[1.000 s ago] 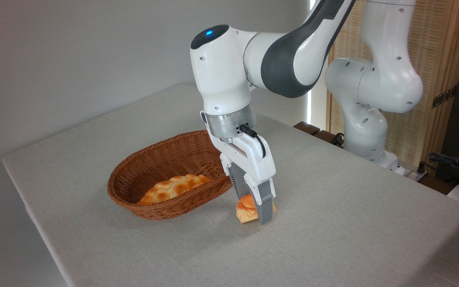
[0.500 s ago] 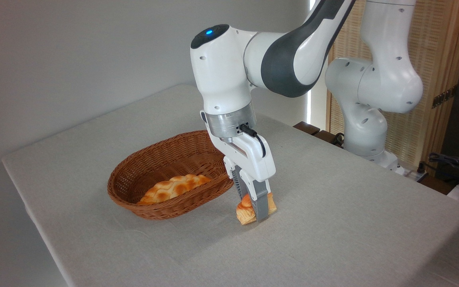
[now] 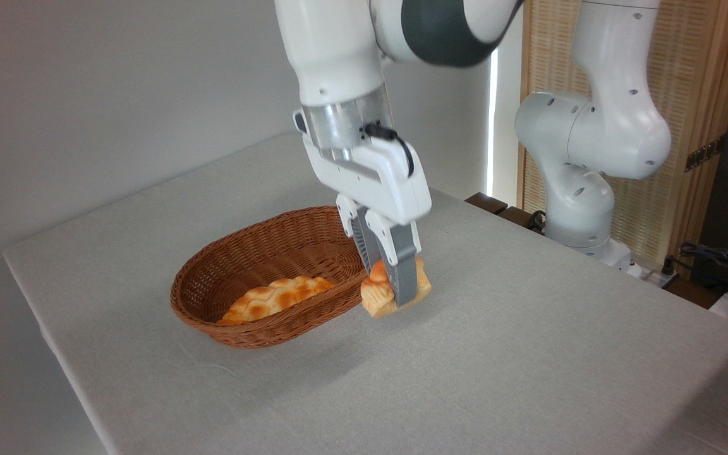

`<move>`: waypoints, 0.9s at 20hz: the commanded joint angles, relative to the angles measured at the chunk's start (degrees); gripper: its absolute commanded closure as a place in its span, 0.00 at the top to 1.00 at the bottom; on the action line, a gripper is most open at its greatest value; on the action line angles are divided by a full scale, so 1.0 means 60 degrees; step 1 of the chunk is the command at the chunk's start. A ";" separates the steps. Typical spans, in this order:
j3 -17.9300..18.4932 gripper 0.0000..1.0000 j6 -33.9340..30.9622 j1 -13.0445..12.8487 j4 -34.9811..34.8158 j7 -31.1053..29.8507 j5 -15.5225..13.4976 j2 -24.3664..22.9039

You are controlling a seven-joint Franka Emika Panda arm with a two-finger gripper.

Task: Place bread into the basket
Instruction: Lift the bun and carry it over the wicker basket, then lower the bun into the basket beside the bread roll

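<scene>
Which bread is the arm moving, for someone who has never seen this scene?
Start at the brown wicker basket on the grey table. Just right of its rim, the tool holds a small golden-orange bun off the table. The paler, longer braided loaf lies inside the basket.

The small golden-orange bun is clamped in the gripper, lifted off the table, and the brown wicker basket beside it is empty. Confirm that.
Not empty. The camera view shows a paler braided loaf lying in the brown wicker basket. The rest holds: the gripper clamps the small golden-orange bun, lifted off the table.

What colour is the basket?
Brown woven wicker basket, clearest in the fixed camera view.
</scene>
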 commanded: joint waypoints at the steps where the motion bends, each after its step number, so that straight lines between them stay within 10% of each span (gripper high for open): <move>1: -0.0106 0.41 -0.1169 -0.0026 0.1055 0.0123 -0.0203 0.0075; 9: -0.2448 0.47 -0.1246 -0.0114 0.1057 -0.2600 -0.1655 0.0119; 18: -0.2978 0.65 -0.0454 -0.0539 0.0458 -0.3114 -0.2460 0.0939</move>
